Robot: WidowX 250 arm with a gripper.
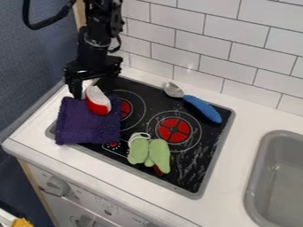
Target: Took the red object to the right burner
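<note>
Grey sink (pixel 278 177), arm (pixel 93 46) pointed down, jaws (pixel 93 88) parted wide near red-and-white object (pixel 97 101), which is laid on purple cloth (pixel 86 126)

red-and-white object (pixel 98 101) on purple cloth (pixel 86 126) | pincer (pixel 93 88) near it | blue-handled spoon (pixel 202 108), green soft thing (pixel 157 155) on black stovetop (pixel 192 166)

One red-and-white object (pixel 98 106), one purple cloth (pixel 86 122), one blue-handled spoon (pixel 203 109), one black stovetop (pixel 208 133), two red burners (pixel 173 129), one sink (pixel 254 177), at least two knobs (pixel 56 186), one yellow item (pixel 22 222), and green pieces (pixel 139 150), probably two.
</note>
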